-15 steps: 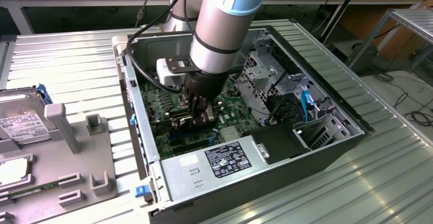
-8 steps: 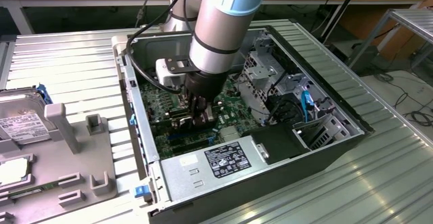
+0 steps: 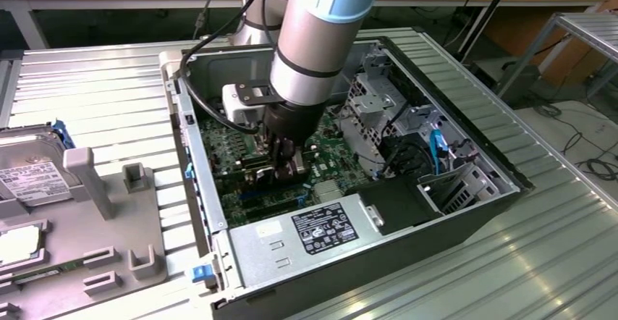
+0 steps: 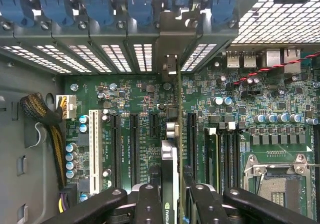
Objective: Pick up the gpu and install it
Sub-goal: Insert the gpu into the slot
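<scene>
Inside the open case: your work as it stands now, largest item first.

Computer case: lies on its side on the ribbed metal bench with the side panel off. The arm reaches down into it from about 12 o'clock in the exterior view.

Motherboard: fills the floor of the case. Note the row of long black expansion slots running side by side, with one white slot toward 9 o'clock of them.

Gpu: already picked up. You see it edge-on, standing upright over the board, and its silver bracket end points toward the vented rear slot covers at 12 o'clock.

Gripper: the fingers pinch the gpu from both sides, pressed against its two faces.

Done: pick-up and carry into the case, with the card lined up lengthwise with the slots.

Left: seating. Whether the card's lower edge touches a slot yet, you cannot tell; judge it as not yet pressed home.

Tray: at 9 o'clock of the case, with a silver hard drive resting on it.
</scene>
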Tool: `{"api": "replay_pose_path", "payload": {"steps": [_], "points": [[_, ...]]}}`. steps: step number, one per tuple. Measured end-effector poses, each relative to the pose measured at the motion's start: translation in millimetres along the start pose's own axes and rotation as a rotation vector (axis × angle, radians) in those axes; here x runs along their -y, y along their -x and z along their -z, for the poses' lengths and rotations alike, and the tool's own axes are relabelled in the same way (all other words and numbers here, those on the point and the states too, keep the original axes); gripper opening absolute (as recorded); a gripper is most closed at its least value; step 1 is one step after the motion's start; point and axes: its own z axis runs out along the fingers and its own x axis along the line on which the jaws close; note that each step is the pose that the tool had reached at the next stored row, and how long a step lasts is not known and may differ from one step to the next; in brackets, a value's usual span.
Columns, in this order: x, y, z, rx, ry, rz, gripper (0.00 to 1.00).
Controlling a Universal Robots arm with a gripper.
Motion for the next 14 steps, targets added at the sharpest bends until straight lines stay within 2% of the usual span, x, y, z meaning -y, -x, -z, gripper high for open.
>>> {"api": "replay_pose_path", "payload": {"steps": [1,3,5,9,14], "points": [[-0.2,0.2,-1.0,0.0023,-0.0007,-0.001,0.28],[0.0,0.0,0.0,0.0000,-0.0001,0.000,0.40],[0.0,0.0,0.0,0.0001,-0.0001,0.000,0.52],[-2.1,0.4,17.4,0.0003,-0.0002,0.000,0.52],[-5.1,1.1,45.7,0.0003,-0.0002,0.000,0.52]]}}
